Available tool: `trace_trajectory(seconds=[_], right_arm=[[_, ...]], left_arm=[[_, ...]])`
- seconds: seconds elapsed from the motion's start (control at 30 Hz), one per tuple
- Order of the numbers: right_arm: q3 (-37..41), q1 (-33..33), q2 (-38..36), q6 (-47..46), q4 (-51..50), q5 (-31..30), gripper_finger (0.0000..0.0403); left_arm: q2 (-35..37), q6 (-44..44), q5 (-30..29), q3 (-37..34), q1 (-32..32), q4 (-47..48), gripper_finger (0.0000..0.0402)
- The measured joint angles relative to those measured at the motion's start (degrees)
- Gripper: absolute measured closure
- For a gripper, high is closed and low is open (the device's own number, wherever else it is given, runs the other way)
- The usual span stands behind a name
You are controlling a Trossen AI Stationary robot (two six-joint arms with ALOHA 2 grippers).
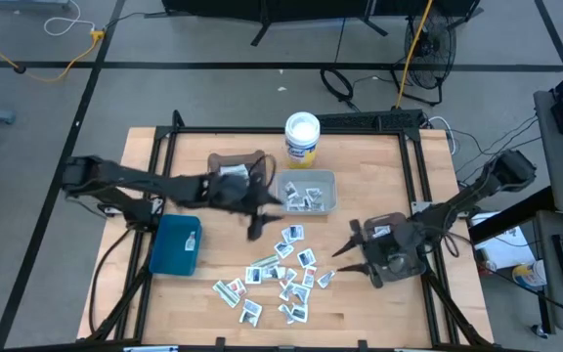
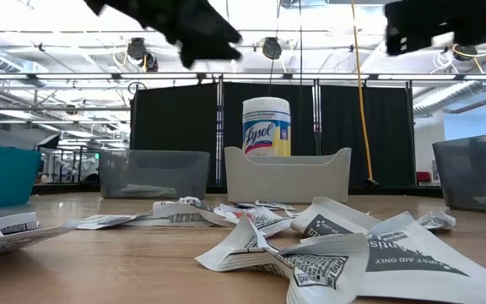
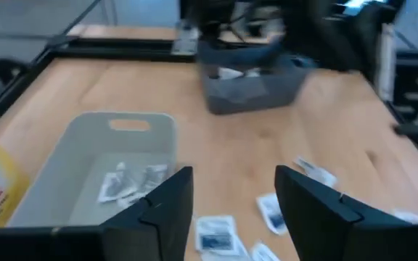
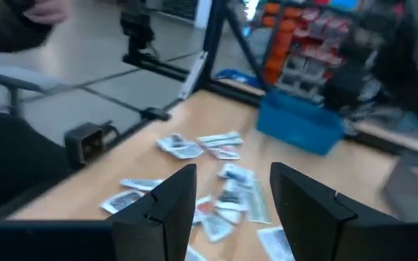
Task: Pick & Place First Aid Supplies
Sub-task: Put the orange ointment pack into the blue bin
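The first aid packets (image 1: 280,274) lie loose on the wooden table, near its front middle, and show close up in the low view (image 2: 310,245). More packets (image 3: 133,180) sit inside the light grey bin (image 1: 308,192). My left gripper (image 1: 262,213) hovers open and holds nothing, just left of that bin, above the far edge of the pile; its wrist view (image 3: 234,203) looks over the bin's rim. My right gripper (image 1: 345,259) is open and holds nothing, raised to the right of the pile, with packets (image 4: 220,185) ahead of its fingers (image 4: 227,206).
A teal bin (image 1: 176,244) stands left of the pile. A dark grey bin (image 3: 249,90) with packets sits below the right arm, and another bin (image 1: 235,166) lies under the left arm. A white Lysol tub (image 1: 302,137) stands at the far edge. A black frame rims the table.
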State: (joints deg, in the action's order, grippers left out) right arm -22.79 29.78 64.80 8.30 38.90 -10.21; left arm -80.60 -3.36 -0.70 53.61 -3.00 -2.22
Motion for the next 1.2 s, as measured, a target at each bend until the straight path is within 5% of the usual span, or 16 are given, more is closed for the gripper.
trace_trajectory(seconds=[0.23, 0.43, 0.8, 1.2], right_arm=[[-12.4, -4.0, 12.6, -2.1, -11.5, 7.4, 0.0232], [-24.4, -4.0, 21.4, -1.8, -32.2, 7.3, 0.0232], [-28.2, -3.3, 24.7, -13.7, -48.6, 7.8, 0.0231], [-28.4, -2.5, 33.1, -18.0, -50.4, 11.8, 0.0231]], left_arm=[[7.4, 0.8, -13.8, -9.2, -13.4, -3.6, 0.0229], [8.4, -0.3, -20.8, -19.3, -21.4, -14.4, 0.024], [8.4, -1.0, -21.9, -23.9, -27.2, -19.0, 0.0226], [8.4, -0.4, -22.4, -23.9, -29.4, -19.5, 0.0232]])
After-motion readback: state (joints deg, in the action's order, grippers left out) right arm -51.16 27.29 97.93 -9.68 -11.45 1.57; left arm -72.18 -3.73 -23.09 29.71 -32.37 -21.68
